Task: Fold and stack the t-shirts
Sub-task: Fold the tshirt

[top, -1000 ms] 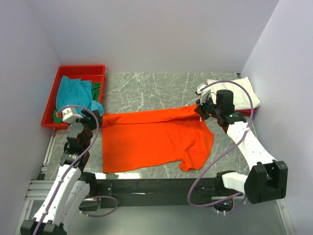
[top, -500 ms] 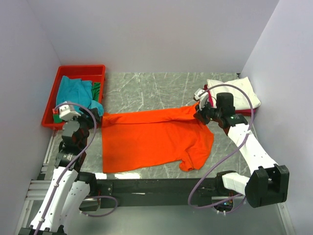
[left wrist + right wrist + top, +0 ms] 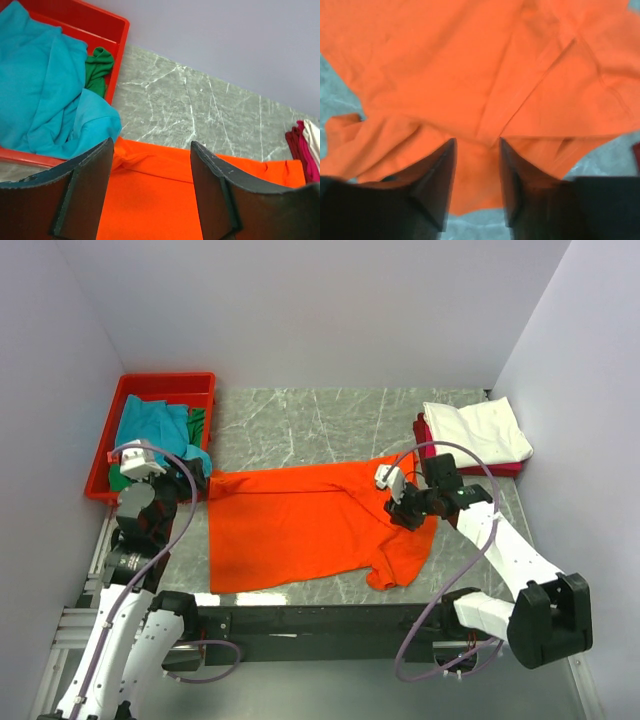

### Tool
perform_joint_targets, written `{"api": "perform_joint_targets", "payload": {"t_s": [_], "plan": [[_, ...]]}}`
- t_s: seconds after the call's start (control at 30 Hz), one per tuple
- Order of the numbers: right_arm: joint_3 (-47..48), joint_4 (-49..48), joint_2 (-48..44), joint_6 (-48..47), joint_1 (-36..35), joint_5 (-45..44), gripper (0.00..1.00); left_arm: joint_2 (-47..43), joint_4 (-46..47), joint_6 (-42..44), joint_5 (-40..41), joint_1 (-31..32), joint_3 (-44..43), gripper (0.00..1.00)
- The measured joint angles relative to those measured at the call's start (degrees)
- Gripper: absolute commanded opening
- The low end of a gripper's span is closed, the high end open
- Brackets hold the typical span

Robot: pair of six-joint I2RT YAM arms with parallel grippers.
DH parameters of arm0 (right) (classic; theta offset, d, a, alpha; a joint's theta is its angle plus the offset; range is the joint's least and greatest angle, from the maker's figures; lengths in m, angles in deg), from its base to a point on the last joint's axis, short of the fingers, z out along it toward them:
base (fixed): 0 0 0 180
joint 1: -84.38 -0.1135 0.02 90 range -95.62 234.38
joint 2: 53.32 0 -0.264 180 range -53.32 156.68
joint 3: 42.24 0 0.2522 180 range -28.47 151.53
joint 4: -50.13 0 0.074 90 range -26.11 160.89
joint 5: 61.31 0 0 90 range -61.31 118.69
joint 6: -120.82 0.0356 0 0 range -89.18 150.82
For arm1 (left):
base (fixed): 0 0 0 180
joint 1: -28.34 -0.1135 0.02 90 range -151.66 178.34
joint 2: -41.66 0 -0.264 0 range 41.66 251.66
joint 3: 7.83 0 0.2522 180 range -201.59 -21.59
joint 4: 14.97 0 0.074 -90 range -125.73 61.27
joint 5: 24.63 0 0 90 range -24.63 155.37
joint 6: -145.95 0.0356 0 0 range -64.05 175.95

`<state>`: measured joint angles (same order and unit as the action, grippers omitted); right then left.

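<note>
Top view: the right tool (image 3: 403, 512) has let go of the far right corner it was pinching a second ago and has swung nearer, over the right sleeve area of the bright orange cotton t-shirt (image 3: 300, 525). The far edge now lies dropped on the grey marbled worktop (image 3: 300, 420). I read this as the first fold being finished, with the far side folded in over the shirt. The shirt lies mid-worktop, mostly flat, with its near right sleeve rumpled. The folded white shirt (image 3: 475, 430) sits on the magenta-red one (image 3: 505, 470) at far right. The glossy red plastic tray (image 3: 165, 378) at far left holds a heaped teal shirt (image 3: 150, 425) and a green one (image 3: 198, 420). Left wrist view: the left tool (image 3: 150, 150) is released, jaws wide with nothing between them, above the shirt's bunched left corner beside the tray. The cloth is matte and limp. Right wrist view: the right tool's dark jaws stand apart over soft orange knit, with a stitched seam and shallow creases running under them. No cloth looks pinched.
</note>
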<state>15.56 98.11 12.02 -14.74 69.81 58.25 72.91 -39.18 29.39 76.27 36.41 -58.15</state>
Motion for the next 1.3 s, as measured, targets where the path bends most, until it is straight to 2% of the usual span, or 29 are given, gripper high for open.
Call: {"api": "perform_joint_targets", "payload": {"t_s": [0.07,0.2,0.27,0.43,0.53,0.67,0.83,1.0,1.1,1.13,1.2,1.3], "plan": [[-0.28,1.31,-1.05,-1.77,0.74,-0.66,0.66,-0.04,-0.74,1.7,-1.01,0.0,-0.96,0.68],[1.73,1.49,-0.26,-1.86,2.21,-1.53,0.66,-0.37,-1.88,4.55,-2.64,0.0,-1.25,0.69],[6.6,3.37,5.49,-1.4,2.25,0.17,0.65,-0.35,-2.62,5.88,-3.54,0.0,-1.25,0.7],[25.64,5.84,29.44,0.59,2.21,5.57,0.66,-1.22,-5.31,8.9,-5.51,0.0,-1.25,0.73],[33.09,8.11,39.8,1.64,2.23,6.75,0.66,-2.47,-5.46,9.92,-6.54,0.0,-1.25,0.74],[38.82,12.17,46.69,2.4,2.23,6.78,0.66,-3.54,-5.2,10.84,-6.71,0.0,-1.25,0.74],[42.45,14.12,49.81,2.69,2.23,5.62,0.64,-2.97,-5.22,11.06,-7.67,0.0,-1.25,0.74],[44.3,15.87,51.93,2.64,2.01,5.62,0.58,-2.49,-5.22,11.08,-8.31,0.0,-1.25,0.74],[44.35,16.68,52.96,2.6,1.7,5.57,0.51,-2.1,-5.22,11.08,-8.55,0.0,-1.25,0.74],[44.35,16.9,53.16,2.56,1.51,5.6,0.44,-2.05,-5.22,11.08,-8.59,0.0,-1.25,0.74],[44.35,17.7,53.22,2.4,0.96,5.7,0.38,-1.99,-5.22,11.08,-8.66,0.0,-1.25,0.73],[44.35,18.18,53.2,2.05,0.37,5.88,0.2,-1.97,-5.2,11.08,-8.72,0.0,-1.25,0.73]]}}
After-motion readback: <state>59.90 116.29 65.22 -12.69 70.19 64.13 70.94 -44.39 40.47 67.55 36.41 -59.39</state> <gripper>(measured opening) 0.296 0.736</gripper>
